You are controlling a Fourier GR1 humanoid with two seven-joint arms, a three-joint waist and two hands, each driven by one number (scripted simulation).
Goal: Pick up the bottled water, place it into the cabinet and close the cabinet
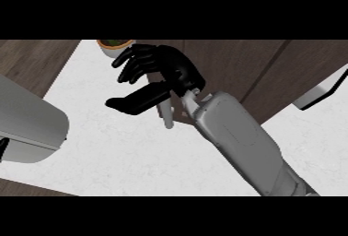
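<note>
Your right hand (159,69), black and mounted on a long grey forearm (234,138) that comes up from the lower right edge of the head view, sits over the boundary between the white speckled counter top (136,147) and the dark brown wood-grain cabinet front (238,64) that fills the upper right. Its fingers (132,64) are spread and gently bent, pointing toward the upper left, with the thumb (136,99) jutting out to the left below them; they close on nothing you can see, so treat the hand as open. Just under the thumb and beside the wrist, a slim pale grey handle-like bar (167,115) runs down the view, touching or nearly touching the hand; you cannot tell which. At the top edge, just above the fingertips, a small round pot with a tan rim and dark green inside (114,44) peeks in, partly hidden by the fingers. The bottled water does not show anywhere in this view, so its place cannot be told. A large rounded light grey shape (27,124) fills the left edge; whether it is your left arm is unclear. A white panel with a dark edge (325,90) enters at the right.
</note>
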